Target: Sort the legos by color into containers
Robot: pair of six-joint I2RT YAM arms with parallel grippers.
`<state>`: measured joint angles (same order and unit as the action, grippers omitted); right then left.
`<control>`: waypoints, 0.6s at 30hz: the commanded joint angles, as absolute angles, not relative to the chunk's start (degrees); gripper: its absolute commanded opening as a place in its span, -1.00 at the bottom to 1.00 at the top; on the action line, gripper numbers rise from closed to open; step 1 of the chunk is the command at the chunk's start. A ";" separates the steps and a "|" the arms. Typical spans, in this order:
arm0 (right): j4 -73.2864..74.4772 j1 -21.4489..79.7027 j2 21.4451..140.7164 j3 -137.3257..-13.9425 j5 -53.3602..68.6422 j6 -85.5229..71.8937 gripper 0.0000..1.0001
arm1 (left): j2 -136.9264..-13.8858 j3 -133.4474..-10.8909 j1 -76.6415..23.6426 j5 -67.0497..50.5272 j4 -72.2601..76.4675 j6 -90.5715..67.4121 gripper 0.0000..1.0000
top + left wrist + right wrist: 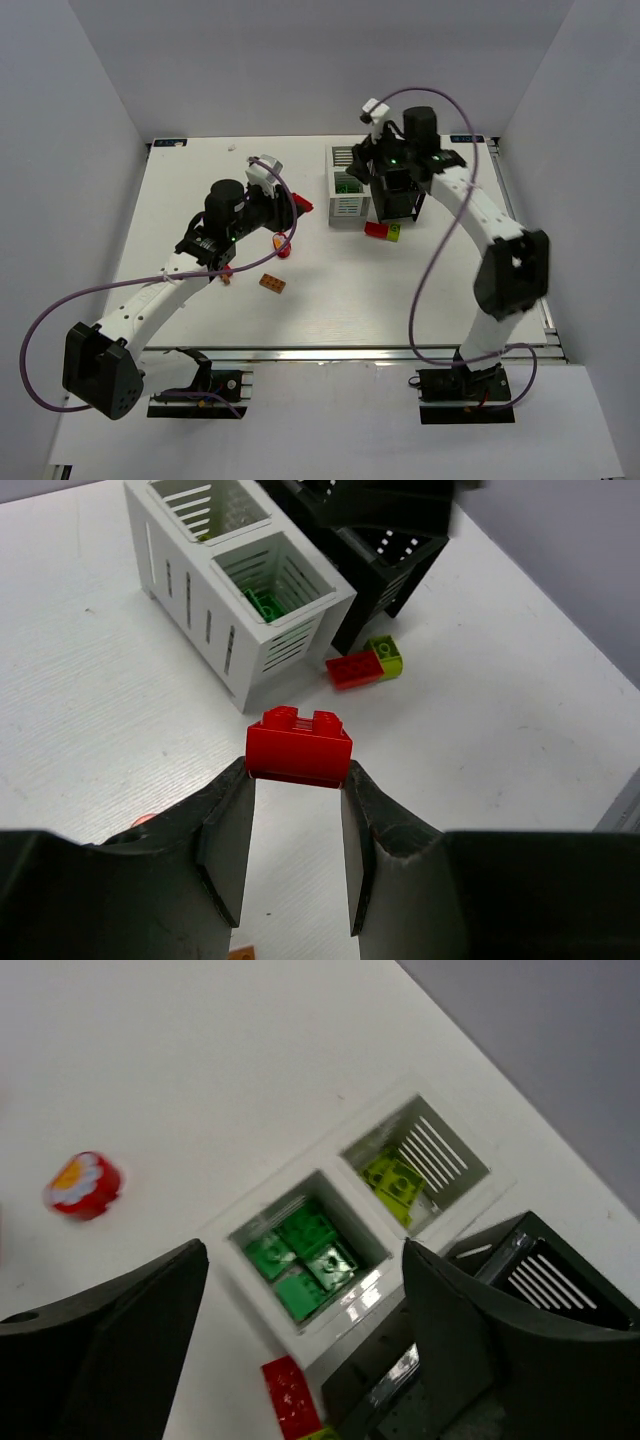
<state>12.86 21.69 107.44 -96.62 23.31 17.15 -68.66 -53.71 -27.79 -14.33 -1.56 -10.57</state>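
Observation:
My left gripper [298,775] is shut on a red lego [299,746] and holds it above the table, left of the white box [347,208]; it shows in the top view [292,206]. The white box [230,630] holds green legos [305,1250] in one compartment and yellow-green ones [395,1182] in the other. The black box [545,1280] stands against its right side. My right gripper [300,1260] is open and empty, hovering above both boxes [388,185]. A red lego [376,230] and a yellow-green lego [395,234] lie in front of the black box. An orange lego [272,284] lies mid-table.
A round red and yellow flower piece [283,243] lies below my left gripper, also in the right wrist view [83,1185]. A small orange piece [227,277] lies by the left arm. White walls enclose the table on three sides.

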 commanded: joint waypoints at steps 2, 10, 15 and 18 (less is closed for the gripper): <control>10.10 21.01 89.23 -80.31 49.33 28.62 0.72 | -66.53 -53.88 -27.42 -23.34 2.37 -11.07 -0.94; 15.03 21.09 68.67 -59.24 62.75 49.12 0.79 | -66.01 -50.81 -27.51 -42.26 11.77 -10.99 -0.91; 15.04 21.01 66.10 -58.98 65.29 43.09 0.79 | -64.43 -47.82 -28.30 -46.58 16.52 -10.38 -0.91; 10.56 21.09 66.44 -59.15 67.76 34.21 0.79 | -64.51 -47.03 -29.00 -48.15 17.84 -10.19 -0.91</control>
<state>15.07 21.23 67.46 -58.39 62.63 40.47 -66.52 -48.05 -28.34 -43.22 13.50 -10.94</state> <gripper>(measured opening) 0.895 0.462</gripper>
